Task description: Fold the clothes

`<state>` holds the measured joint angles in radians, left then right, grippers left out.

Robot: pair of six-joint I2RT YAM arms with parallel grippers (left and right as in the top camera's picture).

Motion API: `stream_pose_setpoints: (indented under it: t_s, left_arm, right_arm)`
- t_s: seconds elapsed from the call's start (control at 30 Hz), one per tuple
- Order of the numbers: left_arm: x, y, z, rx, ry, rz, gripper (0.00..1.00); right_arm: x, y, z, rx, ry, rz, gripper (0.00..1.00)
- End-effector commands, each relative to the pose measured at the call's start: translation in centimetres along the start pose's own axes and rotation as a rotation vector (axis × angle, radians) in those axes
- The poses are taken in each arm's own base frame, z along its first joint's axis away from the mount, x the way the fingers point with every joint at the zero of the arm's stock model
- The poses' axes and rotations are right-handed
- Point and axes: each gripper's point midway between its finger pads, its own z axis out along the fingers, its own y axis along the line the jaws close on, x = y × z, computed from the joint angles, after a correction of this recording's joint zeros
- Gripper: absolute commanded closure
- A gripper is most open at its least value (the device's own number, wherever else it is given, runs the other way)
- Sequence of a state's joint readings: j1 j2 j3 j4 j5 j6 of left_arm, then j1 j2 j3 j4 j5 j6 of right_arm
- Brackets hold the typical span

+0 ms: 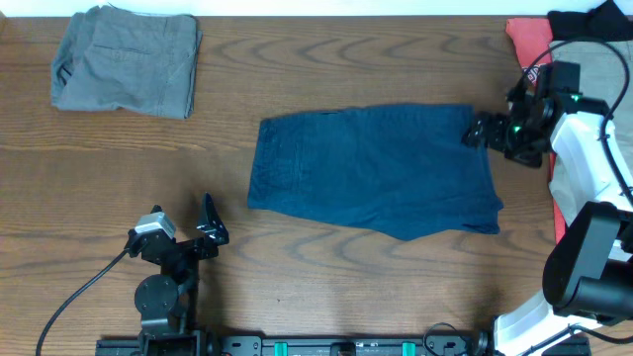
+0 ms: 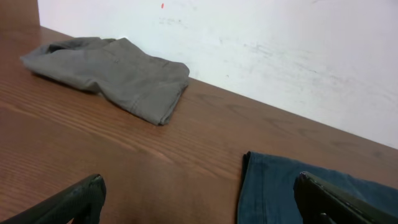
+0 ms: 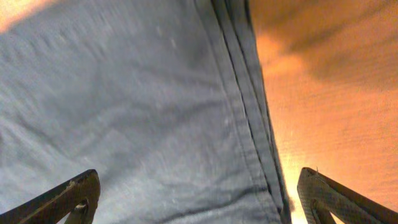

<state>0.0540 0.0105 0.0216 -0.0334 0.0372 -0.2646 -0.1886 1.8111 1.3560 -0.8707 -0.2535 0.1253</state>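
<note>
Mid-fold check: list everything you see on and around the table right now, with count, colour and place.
navy shorts: one, dark blue, spread flat at the table's centre
grey shorts: one, grey, folded, far left corner
red cloth: one, red, in the pile at the far right edge
black garment: one, black, on that pile at the far right corner
beige cloth: one, beige, right edge beside the red cloth
table: one, brown wood
wall: one, white, behind the table
left gripper: one, black, open, front left over bare wood
right gripper: one, black, open, at the navy shorts' far right corner
</note>
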Motion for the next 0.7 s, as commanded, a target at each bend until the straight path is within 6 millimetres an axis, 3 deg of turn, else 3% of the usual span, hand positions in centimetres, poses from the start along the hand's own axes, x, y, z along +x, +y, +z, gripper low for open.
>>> stream_pose_setpoints:
  t_s: [0.0, 0.17, 0.4, 0.67]
  left_arm:
    - [1.4, 0.9, 0.1, -0.037, 0.038, 0.008, 0.02]
    - [1.4, 0.9, 0.1, -0.037, 0.038, 0.008, 0.02]
    - [1.4, 0.9, 0.1, -0.037, 0.038, 0.008, 0.02]
    - [1.4, 0.9, 0.1, -0.037, 0.038, 0.008, 0.02]
  right_arm:
    - [-2.9, 1.0, -2.7, -0.020, -0.121, -0.015, 0.01]
    - [-4.7, 1.2, -3.1, -0.029, -0.194, -0.031, 0.01]
    - [-9.3, 0.7, -4.5, 0.022, -0.391, -0.062, 0.01]
    - [-9.7, 0.8, -4.7, 0.019, -0.409, -0.066, 0.01]
